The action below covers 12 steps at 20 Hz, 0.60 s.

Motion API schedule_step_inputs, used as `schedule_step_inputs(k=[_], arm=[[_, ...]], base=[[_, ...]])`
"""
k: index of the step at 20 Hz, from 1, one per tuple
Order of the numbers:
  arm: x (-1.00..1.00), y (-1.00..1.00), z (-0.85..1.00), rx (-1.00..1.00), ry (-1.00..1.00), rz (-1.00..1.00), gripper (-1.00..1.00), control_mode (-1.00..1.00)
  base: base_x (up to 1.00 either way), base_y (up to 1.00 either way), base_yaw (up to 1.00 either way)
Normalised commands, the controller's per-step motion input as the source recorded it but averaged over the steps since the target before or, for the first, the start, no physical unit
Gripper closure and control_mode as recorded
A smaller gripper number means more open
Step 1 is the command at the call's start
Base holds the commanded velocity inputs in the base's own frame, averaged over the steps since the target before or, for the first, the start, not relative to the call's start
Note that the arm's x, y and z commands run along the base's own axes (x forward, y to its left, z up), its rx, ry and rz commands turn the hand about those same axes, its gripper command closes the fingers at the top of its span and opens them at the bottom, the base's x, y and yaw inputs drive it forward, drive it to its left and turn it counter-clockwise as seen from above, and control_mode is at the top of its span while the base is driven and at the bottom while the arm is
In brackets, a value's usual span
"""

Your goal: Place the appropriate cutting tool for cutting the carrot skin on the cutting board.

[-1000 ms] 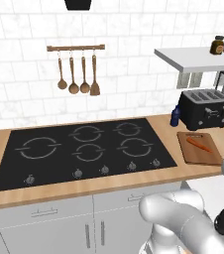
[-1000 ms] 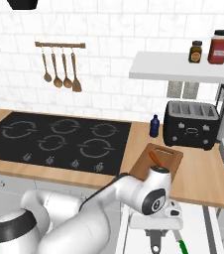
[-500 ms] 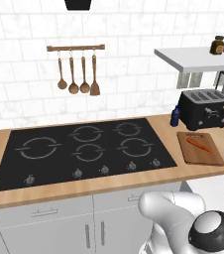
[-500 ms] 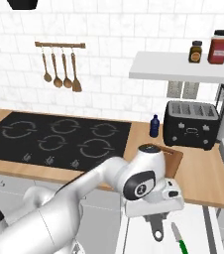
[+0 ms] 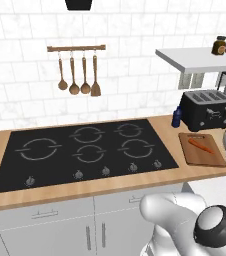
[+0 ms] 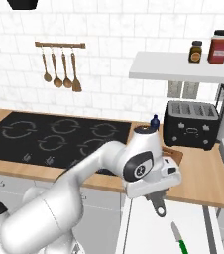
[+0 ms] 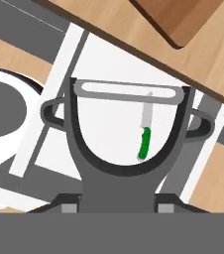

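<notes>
Jaws of the gripper [image 7: 118, 206] grasp the peeler [image 7: 129, 144] at its handle. It looks light and stiff, so this narrow handle seems the right place to hold.

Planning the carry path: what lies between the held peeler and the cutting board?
Bare wooden counter edge separates the peeler from the cutting board in the hand view.

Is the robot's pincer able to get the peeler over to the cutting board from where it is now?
Probably yes. The pincer already grips the peeler, and the cutting board looks free of obstacles; just the carrot lies on it, with bare wood beside it.
</notes>
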Motion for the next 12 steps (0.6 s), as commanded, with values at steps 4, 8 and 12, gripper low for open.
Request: schedule_step_inputs(k=[4,8,12], arm=[[0.91,-0.09,-0.02,0.06,0.03,0.13,1.00,-1.00],[0.93,-0.06,-0.16,0.09,0.06,0.14,1.00,-1.00],[0.91,0.00,-0.40,0.06,0.08,0.15,1.00,-1.00]], base=[[0.00,0.00,0.00],[0.00,0.00,0.00],[0.00,0.00,0.00]])
